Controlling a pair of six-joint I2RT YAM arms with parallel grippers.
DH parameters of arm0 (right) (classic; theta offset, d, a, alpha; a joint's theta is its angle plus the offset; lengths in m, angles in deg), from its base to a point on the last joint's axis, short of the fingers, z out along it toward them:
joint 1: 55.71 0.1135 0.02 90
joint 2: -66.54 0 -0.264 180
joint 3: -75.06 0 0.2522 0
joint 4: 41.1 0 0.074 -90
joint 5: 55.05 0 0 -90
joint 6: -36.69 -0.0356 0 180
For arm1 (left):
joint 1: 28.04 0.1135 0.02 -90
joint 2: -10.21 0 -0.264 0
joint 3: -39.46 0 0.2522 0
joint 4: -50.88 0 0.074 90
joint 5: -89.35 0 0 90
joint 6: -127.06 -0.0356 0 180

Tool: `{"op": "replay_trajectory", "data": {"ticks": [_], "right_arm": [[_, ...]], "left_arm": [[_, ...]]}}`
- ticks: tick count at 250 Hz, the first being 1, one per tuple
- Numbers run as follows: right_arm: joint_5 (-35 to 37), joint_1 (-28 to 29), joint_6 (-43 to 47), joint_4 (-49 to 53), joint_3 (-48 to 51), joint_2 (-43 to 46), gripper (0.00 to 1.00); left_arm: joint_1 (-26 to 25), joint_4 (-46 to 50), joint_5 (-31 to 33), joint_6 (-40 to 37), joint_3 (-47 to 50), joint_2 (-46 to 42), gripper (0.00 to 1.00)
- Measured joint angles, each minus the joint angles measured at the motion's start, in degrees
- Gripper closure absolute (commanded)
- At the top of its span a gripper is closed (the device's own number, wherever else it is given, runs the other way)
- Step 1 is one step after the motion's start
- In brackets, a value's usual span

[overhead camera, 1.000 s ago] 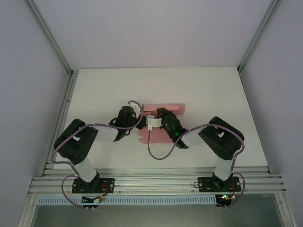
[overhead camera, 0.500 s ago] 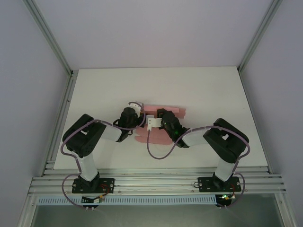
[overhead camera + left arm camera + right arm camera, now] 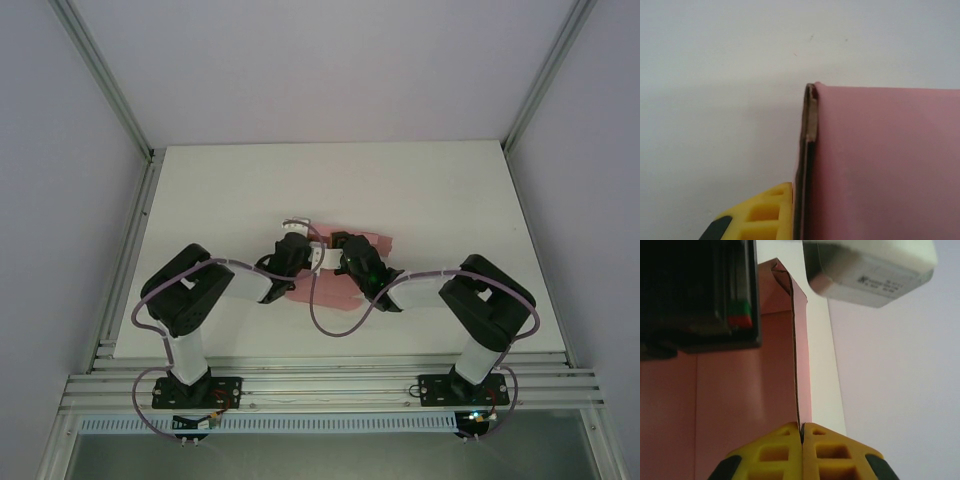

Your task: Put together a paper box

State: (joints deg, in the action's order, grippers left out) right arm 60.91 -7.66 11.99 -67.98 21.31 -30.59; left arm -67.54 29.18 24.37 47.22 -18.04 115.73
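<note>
The pale pink paper box [image 3: 335, 290] lies partly folded at mid-table between both wrists. My left gripper [image 3: 300, 243] is at its left end. In the left wrist view one yellow finger [image 3: 771, 214] presses against a folded, upright edge of the paper box [image 3: 880, 170]; the pink panel hides the other finger. My right gripper [image 3: 331, 251] is at the box's middle. Its yellow fingers [image 3: 775, 455] are closed together on a thin standing panel of the paper box [image 3: 740, 400], which runs straight up from between them.
The white table [image 3: 450, 200] has free room on all sides of the box. The left wrist's black body [image 3: 700, 290] and white camera housing [image 3: 870, 270] sit very close to the right gripper. Aluminium frame posts [image 3: 135, 130] border the table.
My left arm has moved only a little, its gripper staying at the box's left end. The pink card has kept about the same spread and shape. The right gripper barely moved.
</note>
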Motion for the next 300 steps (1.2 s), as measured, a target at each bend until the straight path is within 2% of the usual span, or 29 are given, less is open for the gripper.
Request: {"op": "replay_trajectory", "data": {"ticks": [63,104,163,188,203,222,235,251,263,278,285,300], "right_arm": [[-0.3,-0.7,-0.9,0.5,0.0,0.1,1.0],[0.5,-1.4,-1.6,0.8,0.0,0.1,1.0],[0.1,-1.6,-1.5,1.2,0.0,0.1,1.0],[0.2,-1.6,-1.5,1.2,0.0,0.1,1.0],[0.2,-1.4,-1.5,1.6,-0.3,0.1,0.77],[0.6,-1.1,-2.5,3.4,-1.1,0.0,0.72],[1.2,-1.1,-3.4,4.9,-2.3,-0.5,0.59],[2.2,-1.2,-4.8,6.0,-4.3,-1.1,0.47],[3.0,-1.6,-5.6,6.3,-5.9,-1.2,0.28],[3.3,-2.1,-6.3,6.8,-7.6,-1.2,0.16],[3.1,-2.2,-6.6,7.3,-8.3,-1.1,0.02],[2.4,-2.1,-7.8,8.7,-9.5,-0.2,0.0]], "left_arm": [[-1.5,1.9,4.0,2.5,-1.2,0.2,1.0],[-3.4,4.5,8.9,3.1,-3.5,1.2,1.0],[-3.5,5.2,9.0,4.9,-3.3,1.1,0.97],[-3.6,5.0,8.8,5.1,-3.2,1.1,1.0],[-3.6,4.0,8.2,5.1,-2.5,1.1,1.0],[-3.5,1.9,8.6,5.1,-0.8,1.2,1.0],[-3.1,0.2,8.6,5.0,0.3,1.0,1.0],[-2.5,-1.0,8.9,5.0,1.4,0.6,1.0],[-1.8,-1.1,9.1,5.0,1.7,0.1,1.0],[-1.1,-1.4,9.2,4.7,2.0,-0.9,1.0],[-1.0,-1.4,9.2,4.5,2.1,-1.6,1.0],[-0.8,-2.2,9.2,4.2,2.4,-3.5,1.0]]}}
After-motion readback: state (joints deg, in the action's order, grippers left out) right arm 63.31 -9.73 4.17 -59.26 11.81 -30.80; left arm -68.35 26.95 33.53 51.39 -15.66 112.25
